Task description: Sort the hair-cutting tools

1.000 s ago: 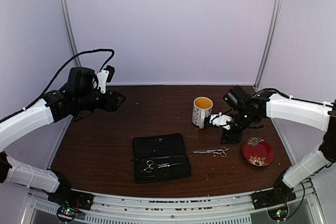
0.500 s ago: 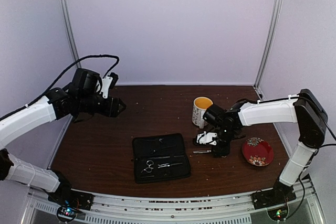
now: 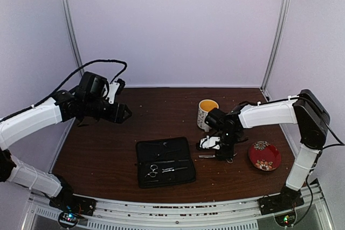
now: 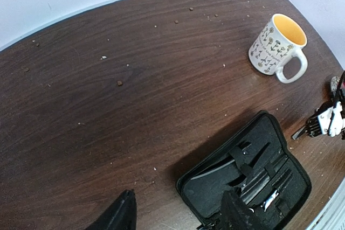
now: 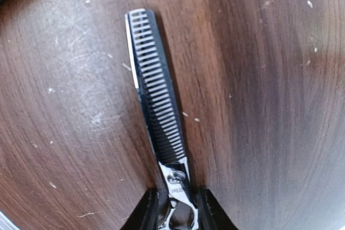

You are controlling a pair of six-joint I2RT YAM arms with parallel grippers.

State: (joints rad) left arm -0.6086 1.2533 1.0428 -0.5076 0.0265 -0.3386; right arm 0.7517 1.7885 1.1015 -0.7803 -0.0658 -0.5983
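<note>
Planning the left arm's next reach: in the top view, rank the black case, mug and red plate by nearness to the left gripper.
From the left gripper:
1. Black case, near edge, centre.
2. Mug, farther back, right of centre.
3. Red plate, far right.

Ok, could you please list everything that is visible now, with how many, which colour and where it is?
Table: one, dark brown wood, under everything.
Case: one, black, open, near middle of the table.
Scissors in the case: one, silver, left half.
Thin tools: several, silver and dark, in the case beside and behind those scissors; too small to name.
Toothed scissors: one, silver, flat on the table between case and plate.
Mug: one, white patterned, yellow inside, upright behind the toothed scissors.
Plate: one, red floral, right side.
Left gripper: black, open, raised over the left side.
Right gripper: black, fingers either side of the toothed scissors' pivot.
</note>
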